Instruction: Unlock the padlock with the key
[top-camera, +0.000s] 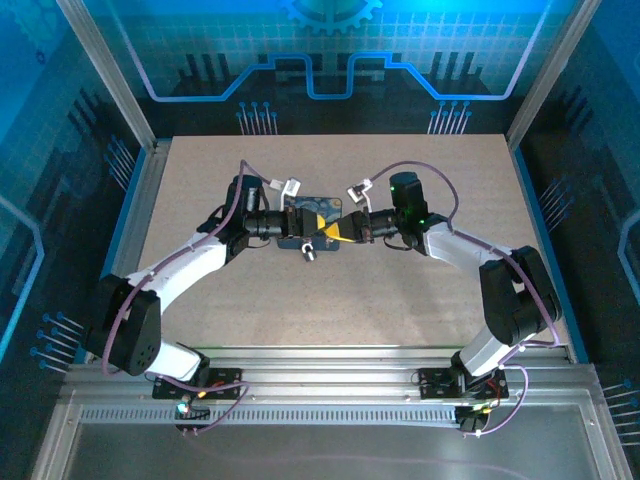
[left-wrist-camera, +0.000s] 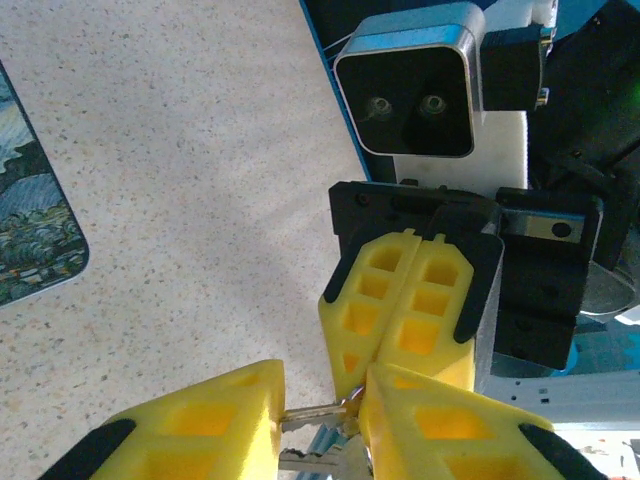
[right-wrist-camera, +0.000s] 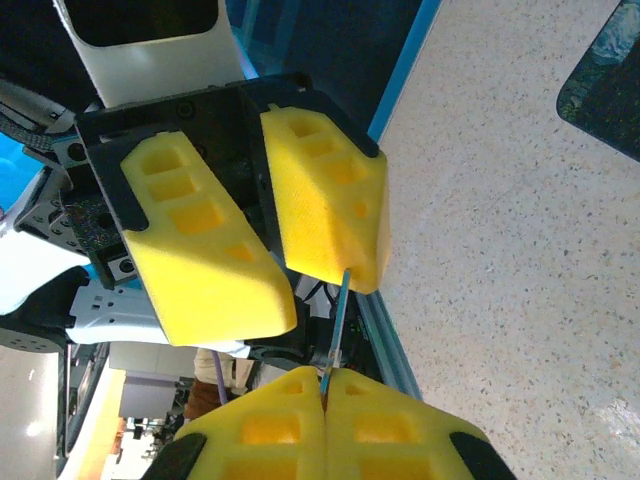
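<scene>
Meeting tip to tip above ctr of speckled table, over right part of dark blue swirl-painted box.

At left, left gripper: yellow foam fingers set slightly apart, w/ silver metal in the gap. Not clamped on that metal, merely flanking it.

At right, right gripper: yellow fingers pressed tight together, pinching key by its lower end. Seen edge-on from right wrist cam as thin bluish-silver sliver, rising from the closed tips to touch the tip of one opposing finger. Seen from left wrist cam as flat, notched silver blade btwn the near fingers, w/ small ring at its right end and a second silver piece just beneath.

Just below the meeting fingertips, padlock: tiny, far smaller than box; pale silver loop w/ dark centre. Overlaps near edge of box in top view. Too small to tell loop sprung or latched, or whether resting on table or hanging.

Facing left wrist cam, above the closed fingers: silver-rimmed camera block w/ two round lenses, on white mount.
</scene>
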